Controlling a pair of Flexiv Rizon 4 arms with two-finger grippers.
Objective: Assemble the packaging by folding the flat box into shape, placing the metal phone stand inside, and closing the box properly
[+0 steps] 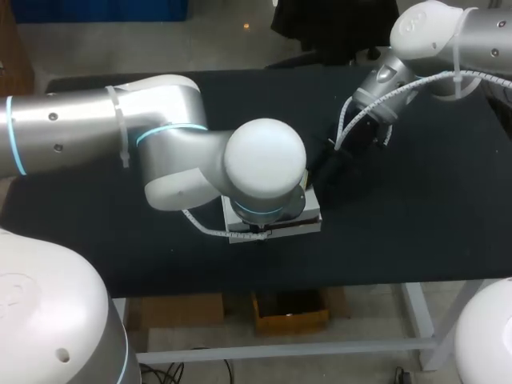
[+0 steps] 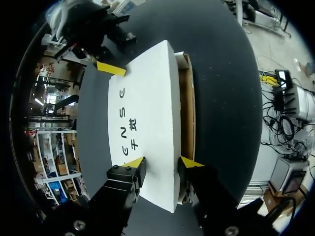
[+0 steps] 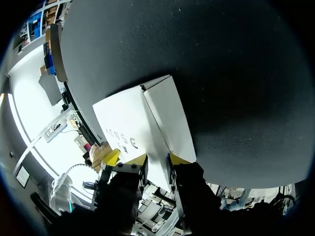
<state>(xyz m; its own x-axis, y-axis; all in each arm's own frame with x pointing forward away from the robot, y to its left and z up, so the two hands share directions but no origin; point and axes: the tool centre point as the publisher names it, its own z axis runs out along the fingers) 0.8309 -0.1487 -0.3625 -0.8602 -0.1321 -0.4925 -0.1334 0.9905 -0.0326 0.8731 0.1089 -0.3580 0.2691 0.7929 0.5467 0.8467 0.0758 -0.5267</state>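
The white box [image 1: 310, 223] lies on the black table, mostly hidden in the head view under my left arm's wrist. In the left wrist view its lettered white face [image 2: 147, 98] is uppermost, and a brown inner edge [image 2: 186, 108] shows along one side. My left gripper [image 2: 162, 162] is part open over the edge of the box's near end. My right gripper [image 3: 156, 159] is at the opposite end, part open over a white flap [image 3: 170, 118] that runs between its fingers. One of its yellow fingertips [image 2: 110, 69] shows at the far corner of the box. The metal phone stand is not in view.
The black table [image 1: 416, 216] stretches bare to the right of the box and in front of it. My right arm [image 1: 384, 88] comes in over the back right of the table.
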